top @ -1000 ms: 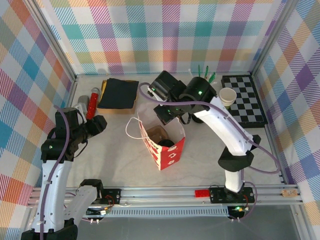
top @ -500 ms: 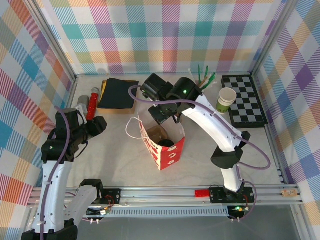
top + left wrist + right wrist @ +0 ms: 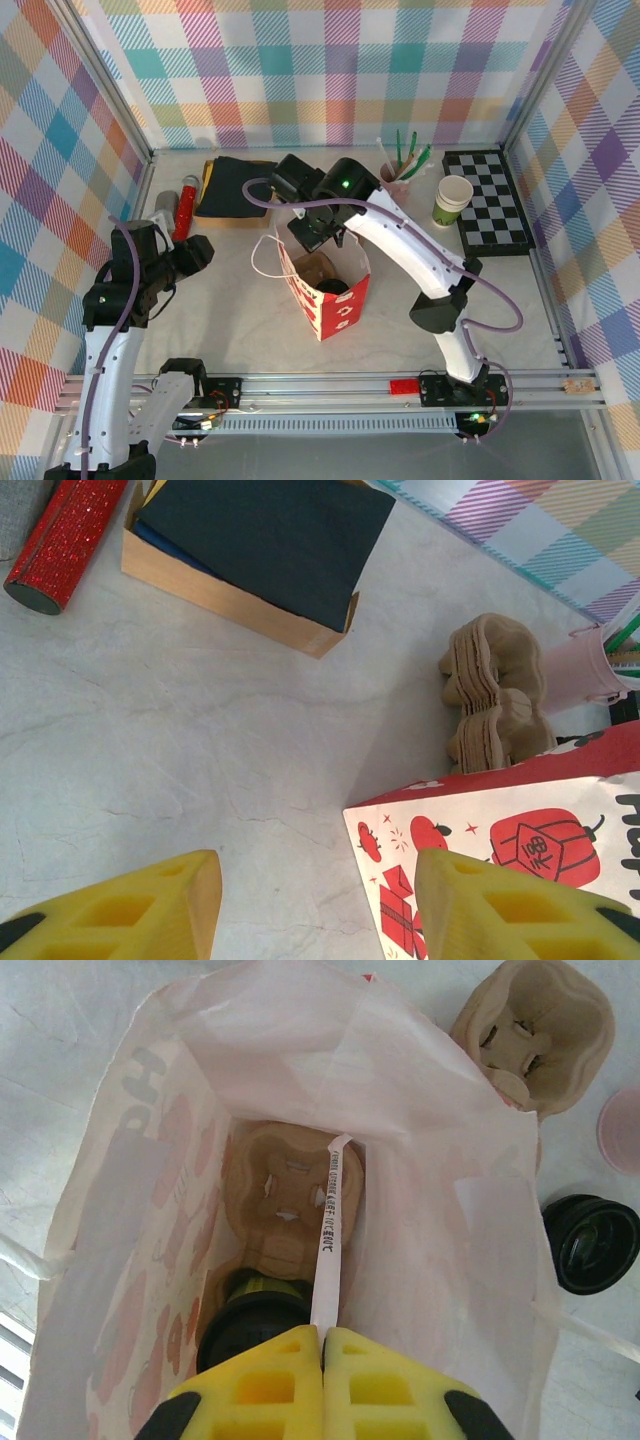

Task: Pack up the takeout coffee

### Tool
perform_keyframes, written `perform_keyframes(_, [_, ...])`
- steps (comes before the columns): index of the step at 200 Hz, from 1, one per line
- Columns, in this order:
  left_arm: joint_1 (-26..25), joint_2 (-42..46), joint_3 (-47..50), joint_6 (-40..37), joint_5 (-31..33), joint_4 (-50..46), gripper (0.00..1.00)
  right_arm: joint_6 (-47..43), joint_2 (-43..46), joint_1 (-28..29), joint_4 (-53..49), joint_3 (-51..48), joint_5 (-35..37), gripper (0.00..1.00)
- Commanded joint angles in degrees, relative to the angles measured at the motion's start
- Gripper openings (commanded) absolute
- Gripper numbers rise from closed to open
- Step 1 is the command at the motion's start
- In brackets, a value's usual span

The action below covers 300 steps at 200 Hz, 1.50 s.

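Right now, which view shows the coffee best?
Right wrist: it looks straight down into the bag, where the coffee shows its black lid and green band next to a tray. Top external catches just a dark lid in the bag's mouth; left wrist gets the bag's outside.

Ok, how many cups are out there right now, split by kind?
Lidded coffee cup, down in the paper bag: 1
Open paper cup: 1
Pink cup of straws: 1
Total: 3
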<state>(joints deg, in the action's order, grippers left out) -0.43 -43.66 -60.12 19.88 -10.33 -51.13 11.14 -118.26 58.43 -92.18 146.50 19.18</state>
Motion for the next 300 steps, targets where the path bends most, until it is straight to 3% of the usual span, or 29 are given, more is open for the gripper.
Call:
perform_keyframes(1, [0.85, 0.76, 0.53, -0.67, -1.01, -1.42, 0.54, -0.48, -1.18, -0.44, -5.32, 1.34, -1.59, 0.0])
perform_keyframes(245, [0.86, 1.25, 0.62, -0.91, -0.57, -2.04, 0.53, -0.27, -6.65, -3.1, -3.75, 0.64, -6.24, 0.0])
perform_keyframes(300, [0.87, 1.34, 0.79, -1.01, -0.47, -2.04, 0.53, 0.15, -6.65, -3.06, -3.38, -0.25, -5.64, 0.04])
